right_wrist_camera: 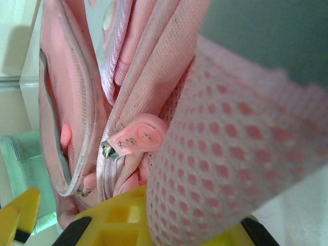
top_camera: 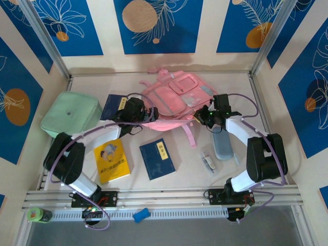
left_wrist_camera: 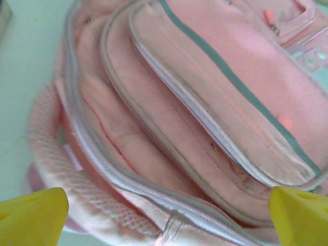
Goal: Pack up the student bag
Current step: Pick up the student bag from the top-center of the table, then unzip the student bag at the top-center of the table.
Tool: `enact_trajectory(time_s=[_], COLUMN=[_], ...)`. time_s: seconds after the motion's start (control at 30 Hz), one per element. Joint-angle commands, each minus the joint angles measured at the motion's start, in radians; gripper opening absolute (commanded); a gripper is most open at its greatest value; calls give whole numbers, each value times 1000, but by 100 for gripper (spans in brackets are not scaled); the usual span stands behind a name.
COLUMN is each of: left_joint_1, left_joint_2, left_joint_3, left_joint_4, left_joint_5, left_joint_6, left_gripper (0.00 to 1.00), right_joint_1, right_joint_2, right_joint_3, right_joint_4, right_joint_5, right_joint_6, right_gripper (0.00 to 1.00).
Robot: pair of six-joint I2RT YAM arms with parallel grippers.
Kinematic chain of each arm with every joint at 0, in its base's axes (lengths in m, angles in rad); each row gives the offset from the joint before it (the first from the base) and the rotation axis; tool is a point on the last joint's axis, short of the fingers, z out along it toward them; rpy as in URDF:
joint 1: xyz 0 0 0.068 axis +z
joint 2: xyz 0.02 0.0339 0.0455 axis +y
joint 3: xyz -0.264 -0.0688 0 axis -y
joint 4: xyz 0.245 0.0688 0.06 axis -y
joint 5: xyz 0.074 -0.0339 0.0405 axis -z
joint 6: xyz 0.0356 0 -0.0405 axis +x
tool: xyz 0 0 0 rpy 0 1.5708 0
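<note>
**A:** Where was the left tool [left_wrist_camera: 167,218]?

**B:** At the left edge of the student bag [top_camera: 174,100]. Its jaws were spread as wide as they went, with nothing between them, and they straddled the long white zip seam [left_wrist_camera: 128,177].

**A:** And the bag itself?

**B:** It lay front up on the worktop [top_camera: 102,84] between the two tools. A yellow book [top_camera: 113,160] and a blue book [top_camera: 157,158] waited on its near side.

**A:** The right tool [top_camera: 200,117]?

**B:** That was at the bag's right edge, pinched almost fully shut. It looked clamped on the bag's pink mesh [right_wrist_camera: 230,154], with a zip pull [right_wrist_camera: 134,139] just beside its fingers.

**A:** So what was the step?

**B:** Opening the main pocket, I judged, since that seam looked closed.

**A:** How would it have been done well?

**B:** The right tool needed to hold the fabric taut. The left tool had to close on the seam's lip or a pull, not on a strap. Drawing along the zip line rather than upward would have stopped the soft bag lifting or sliding. The mouth also needed to gape wide enough for the books.
</note>
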Motion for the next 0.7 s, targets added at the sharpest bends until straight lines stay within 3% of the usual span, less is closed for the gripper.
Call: enact_trajectory(time_s=[0.0, 0.23, 0.4, 0.67], left_joint_1=[-15, -225, -370, -412], left_joint_2=[-93, -148, -83, 112], left_joint_3=[28, 5, -9, 65], left_joint_4=[-148, -111, 67, 228], left_joint_5=[2, 15, 8, 70], left_joint_6=[-23, -47, 17, 72], left_gripper=[99, 97, 91, 75], right_joint_1=[-1, 20, 30, 39], right_joint_2=[-68, -91, -91, -102], right_joint_3=[-6, -37, -42, -24], right_joint_4=[64, 100, 127, 123], right_joint_5=[3, -9, -45, -69], right_joint_6=[72, 130, 159, 189], right_gripper=[0, 0, 0, 0])
